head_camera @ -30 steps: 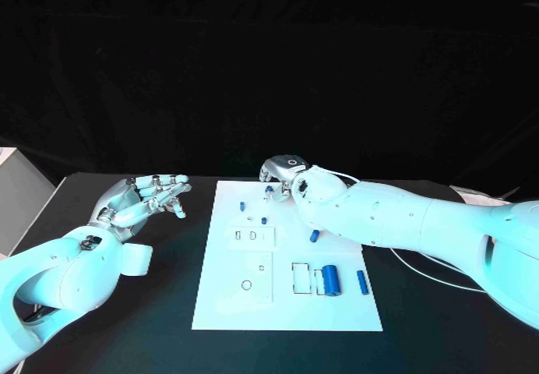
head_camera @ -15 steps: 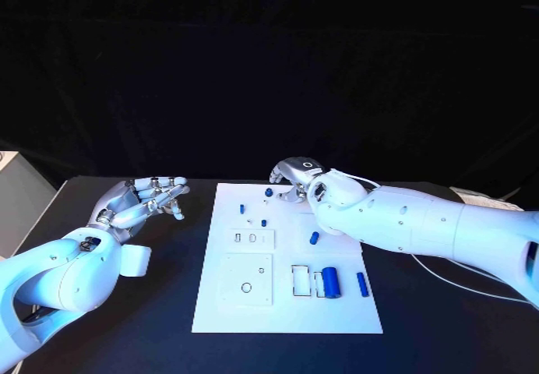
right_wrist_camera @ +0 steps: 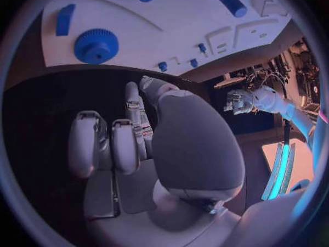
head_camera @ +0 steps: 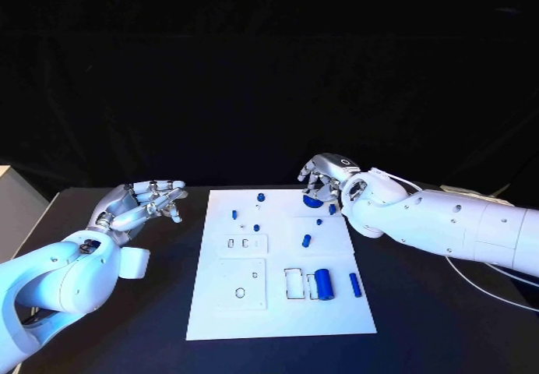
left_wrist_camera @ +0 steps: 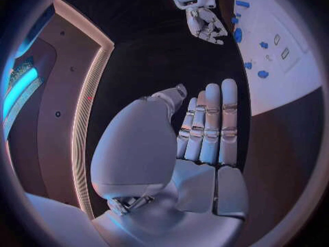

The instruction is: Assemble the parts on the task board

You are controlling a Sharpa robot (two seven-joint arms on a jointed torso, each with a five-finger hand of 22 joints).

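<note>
Over the far edge of the task board, our right hand has pulled back from the small parts, fingers curled on nothing; the blue gear lies just ahead, ungrasped. Our left hand hovers open beside the board.

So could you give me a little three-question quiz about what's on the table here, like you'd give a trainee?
1. True or false: the left hand holds a blue part.
2. Which hand is raised at the task board's far edge? A) left B) right
3. Fill in: the blue gear lies at the board's ___ edge.

Key: 1 false, it holds nothing. 2 B. 3 far.
</note>
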